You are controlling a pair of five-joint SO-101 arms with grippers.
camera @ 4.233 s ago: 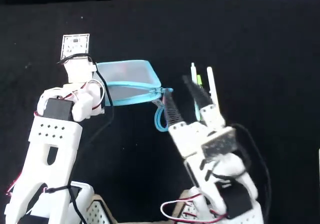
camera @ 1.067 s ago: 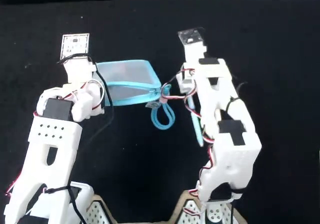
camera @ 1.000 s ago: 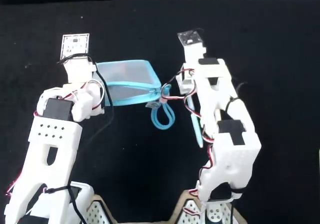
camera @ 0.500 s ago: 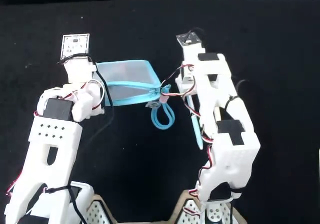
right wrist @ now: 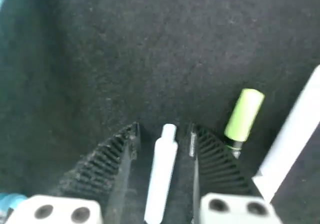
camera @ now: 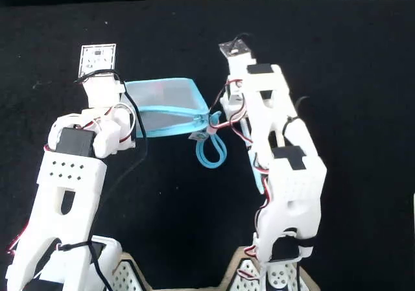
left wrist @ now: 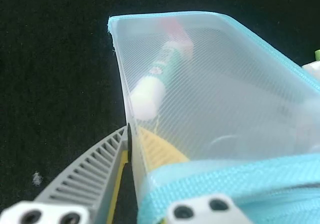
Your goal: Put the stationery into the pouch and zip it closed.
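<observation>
High view: pouch (camera: 165, 106) is held up off the black cloth (camera: 363, 109), translucent with a teal zip edge; whether the zip is open, cannot tell from here; contents no more than a haze through the wall. Left gripper (camera: 122, 109) sits at the pouch's left end. Teal loop (camera: 211, 151) trails from the right end. Right arm (camera: 285, 168) bends over the cloth just right of the pouch and covers most of what lies under it; a thin teal stick (camera: 259, 179) pokes out beside it, pen or not unclear.

Left wrist view: pouch wall close up; inside it a marker (left wrist: 150, 92) with white cap and green body; a yellow patch low behind the wall, unidentified. One ribbed finger (left wrist: 95, 184) presses the outside of the pouch's end; the gripper is clamped on that end; far corner of the pouch cut off.

Right wrist view: right gripper (right wrist: 162, 134) low over the cloth, jaws narrowly parted either side of a white pen (right wrist: 162, 174), not touching it; just beside, a green-capped marker (right wrist: 242, 116); a white bar (right wrist: 290, 139) cut off at the edge.
</observation>
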